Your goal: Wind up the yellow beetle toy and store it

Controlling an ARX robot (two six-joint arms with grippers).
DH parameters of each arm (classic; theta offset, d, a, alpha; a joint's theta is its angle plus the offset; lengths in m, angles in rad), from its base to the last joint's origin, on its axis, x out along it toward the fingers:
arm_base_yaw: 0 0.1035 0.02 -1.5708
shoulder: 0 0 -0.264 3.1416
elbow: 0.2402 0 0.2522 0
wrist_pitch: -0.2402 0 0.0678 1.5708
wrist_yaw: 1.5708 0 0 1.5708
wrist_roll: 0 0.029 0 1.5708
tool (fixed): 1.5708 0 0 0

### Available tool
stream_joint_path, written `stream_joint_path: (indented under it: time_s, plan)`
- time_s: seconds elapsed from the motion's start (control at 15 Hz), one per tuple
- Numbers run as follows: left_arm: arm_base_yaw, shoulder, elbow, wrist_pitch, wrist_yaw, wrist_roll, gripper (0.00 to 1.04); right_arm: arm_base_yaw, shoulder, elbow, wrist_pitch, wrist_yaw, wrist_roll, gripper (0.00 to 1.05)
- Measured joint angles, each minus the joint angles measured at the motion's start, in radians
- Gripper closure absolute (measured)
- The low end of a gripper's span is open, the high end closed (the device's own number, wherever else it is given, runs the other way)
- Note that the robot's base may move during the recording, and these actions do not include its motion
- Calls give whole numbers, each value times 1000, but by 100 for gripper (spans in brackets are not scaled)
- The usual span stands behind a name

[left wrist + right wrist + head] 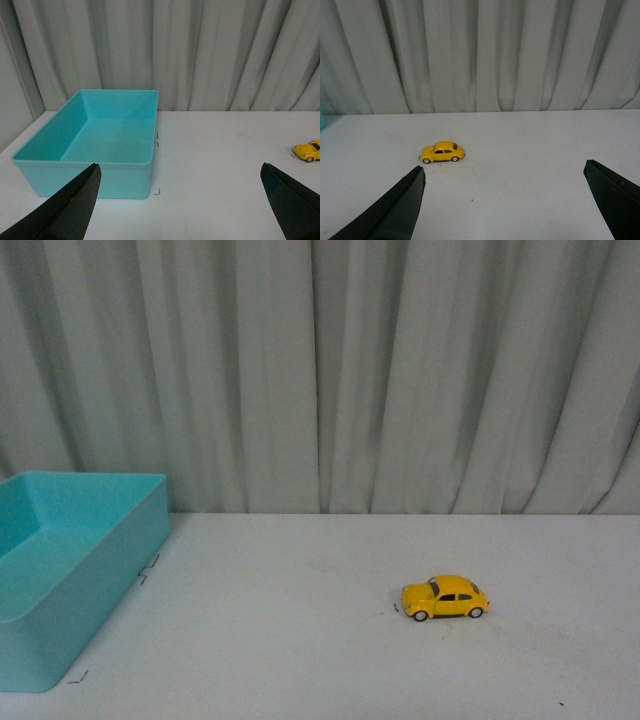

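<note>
Car: the yellow beetle toy (445, 598) stands on its four wheels on the white table (300, 660), right of the middle in the front view, with nothing touching it.
Bin: a turquoise bin (110, 590) sits at the table's left edge, well apart from the car; what shows of its inside is bare.
Left gripper (179, 167): fingers spread wide, holding nothing, facing the bin; the car shows only at the very edge of this arm's camera, partly cut off.
Right gripper (504, 166): fingers spread wide too, holding nothing; the car lies ahead of it on the table, in full sight but not centred between the fingers.
Nearer arm: the right one, judging by the car's place on the robot's right half of the table.
Long axis: the car lies crosswise to the way the robot faces, side-on to the front camera, its nose apparently toward the bin.
Grip line: fingers closing across the narrow body would have to straddle it front to back of the table, so the right wrist probably needs turning as well as a shift to line up.
Stage: the very start; no winding and no storing done yet.
Risk: the car rolls freely along its length, so a nudge to nose or tail could send it off.
</note>
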Motion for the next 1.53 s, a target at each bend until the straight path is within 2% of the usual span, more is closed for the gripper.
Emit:
stream_joint_path:
  time_s: [1.53]
  plan:
    - [0, 0, 0, 0, 0, 0, 7, 0, 0, 0, -1, 0, 0, 7]
